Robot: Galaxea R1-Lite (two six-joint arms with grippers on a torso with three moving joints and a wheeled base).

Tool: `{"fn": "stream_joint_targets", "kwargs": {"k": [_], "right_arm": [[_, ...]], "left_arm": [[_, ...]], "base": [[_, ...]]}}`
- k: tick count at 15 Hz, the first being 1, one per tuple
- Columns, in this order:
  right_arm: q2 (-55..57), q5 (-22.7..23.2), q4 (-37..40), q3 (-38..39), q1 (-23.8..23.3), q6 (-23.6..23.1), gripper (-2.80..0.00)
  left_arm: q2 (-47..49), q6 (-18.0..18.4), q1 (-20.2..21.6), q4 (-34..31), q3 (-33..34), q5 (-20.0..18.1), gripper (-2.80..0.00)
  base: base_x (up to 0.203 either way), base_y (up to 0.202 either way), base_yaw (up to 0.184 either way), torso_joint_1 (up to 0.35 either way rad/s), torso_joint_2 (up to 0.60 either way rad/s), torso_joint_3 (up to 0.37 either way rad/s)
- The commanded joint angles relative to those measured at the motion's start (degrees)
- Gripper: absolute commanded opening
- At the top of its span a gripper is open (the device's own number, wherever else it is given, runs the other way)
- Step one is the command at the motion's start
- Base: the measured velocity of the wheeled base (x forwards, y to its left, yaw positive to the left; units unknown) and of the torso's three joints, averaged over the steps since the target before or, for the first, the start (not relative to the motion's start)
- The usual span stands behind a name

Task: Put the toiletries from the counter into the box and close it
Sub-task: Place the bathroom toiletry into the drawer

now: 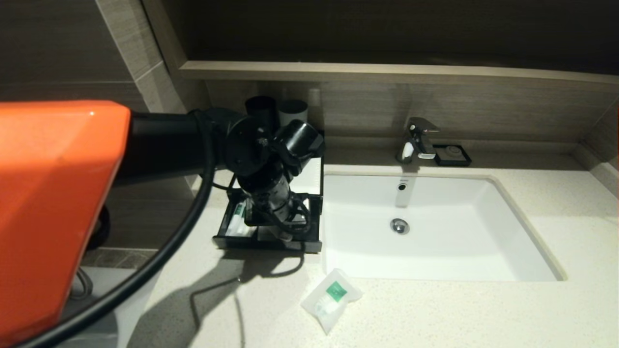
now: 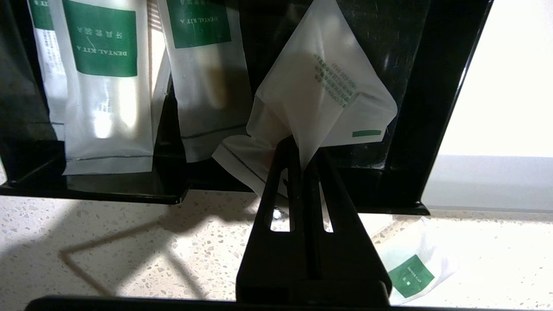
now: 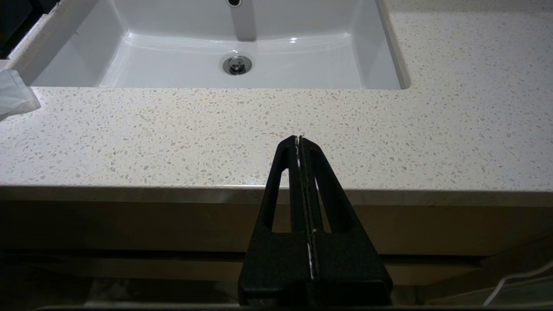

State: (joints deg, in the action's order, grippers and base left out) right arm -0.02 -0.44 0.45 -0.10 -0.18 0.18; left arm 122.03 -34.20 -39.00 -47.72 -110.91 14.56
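Small sachet (image 2: 319, 86) pinched by left gripper (image 2: 302, 149) – head view hides it

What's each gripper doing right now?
Left gripper: shut on the small plain sachet, over the open drawer.
Right gripper: shut, empty.

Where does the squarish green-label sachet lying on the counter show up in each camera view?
Head view: the squarish sachet lies on the counter before the sink's front left corner.
Left wrist view: it shows low, beside the left gripper, which pinches another sachet.
Right wrist view: only its corner at the edge.
Shared landmark: the speckled counter.
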Motion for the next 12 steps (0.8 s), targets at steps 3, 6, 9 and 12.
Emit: {"fn": "stream_joint_targets", "kwargs": {"k": [3,6,9,12], "right_arm": [[-0.02,0.0,-0.04,-0.04,0.01,-0.01,-2.8],[0.02,0.0,-0.01,0.01,0.01,-0.01,-2.8],[0.02,0.0,-0.01,0.01,0.01,-0.01,-2.8],[0.02,0.0,-0.01,0.01,0.01,-0.01,-2.8]], "left_arm": [[1.21,0.1,0.15,-0.09,-0.1,0.12,-2.8],[1.72,0.1,0.37,-0.09,-0.1,0.12,-2.8],[1.9,0.1,0.5,-0.12,-0.1,0.12,-2.8],[1.81,0.01,0.59,0.0,-0.1,0.12,-2.8]], "base": [[0.0,0.0,0.0,0.0,0.0,0.0],[0.0,0.0,0.0,0.0,0.0,0.0],[0.0,0.0,0.0,0.0,0.0,0.0],[0.0,0.0,0.0,0.0,0.0,0.0]]}}
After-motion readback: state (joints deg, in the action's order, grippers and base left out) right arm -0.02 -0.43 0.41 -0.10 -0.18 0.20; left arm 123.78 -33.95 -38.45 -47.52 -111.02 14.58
